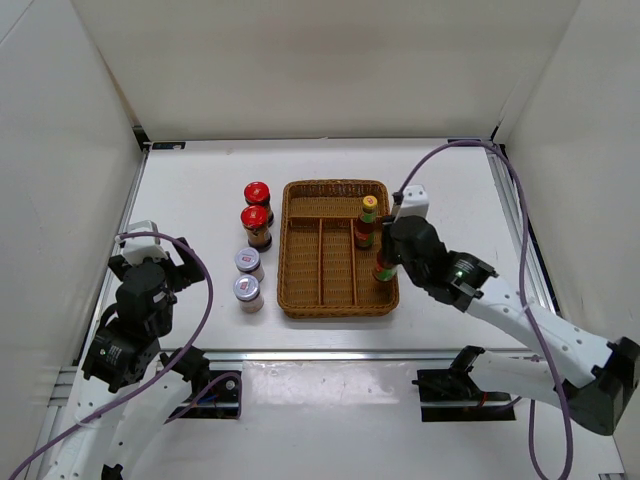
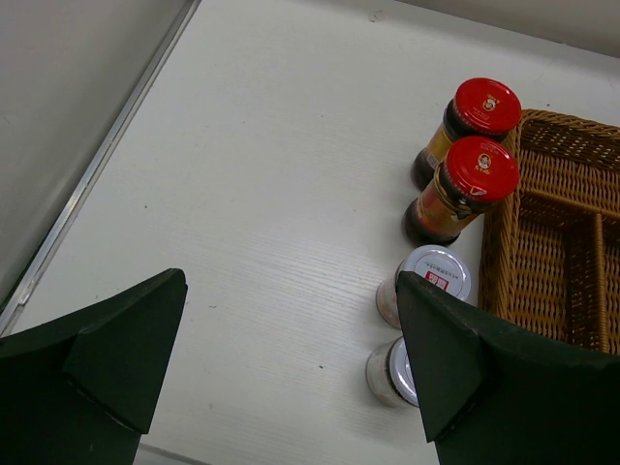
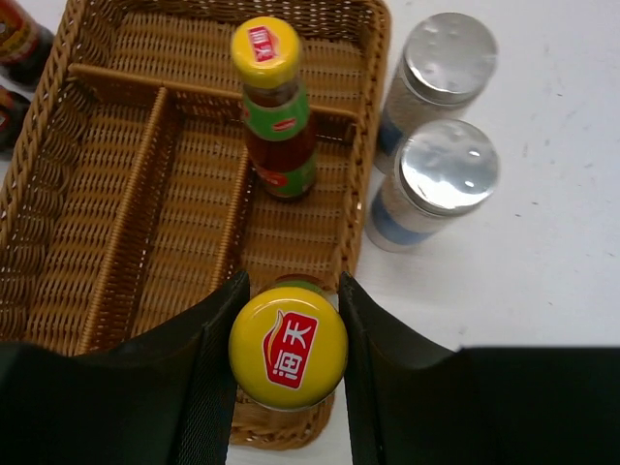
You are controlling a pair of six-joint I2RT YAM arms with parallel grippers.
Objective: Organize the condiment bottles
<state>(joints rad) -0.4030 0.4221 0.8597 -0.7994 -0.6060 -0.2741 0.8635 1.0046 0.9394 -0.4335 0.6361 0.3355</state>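
Observation:
My right gripper point(image 1: 388, 262) point(image 3: 293, 291) is shut on a yellow-capped red sauce bottle point(image 3: 288, 347) point(image 1: 384, 266), held upright over the near end of the right compartment of the wicker tray point(image 1: 335, 300) point(image 3: 58, 87). The other sauce bottle point(image 1: 368, 220) point(image 3: 276, 107) stands in that compartment, farther back. Two taller silver-capped white bottles point(image 3: 448, 60) point(image 3: 441, 174) stand on the table right of the tray; my right arm hides them in the top view. Two red-lidded jars point(image 1: 257, 194) point(image 1: 255, 220) point(image 2: 481, 107) point(image 2: 480, 170) and two short silver-lidded jars point(image 1: 248, 262) point(image 1: 247, 292) point(image 2: 436, 274) point(image 2: 392, 371) stand in a line left of the tray. My left gripper point(image 1: 165, 262) point(image 2: 291, 281) is open and empty, left of them.
The tray point(image 2: 504, 223) has three long compartments and a cross compartment at the back; all but the right one hold nothing. White walls enclose the table on three sides. A metal rail point(image 1: 330, 355) runs along the near edge.

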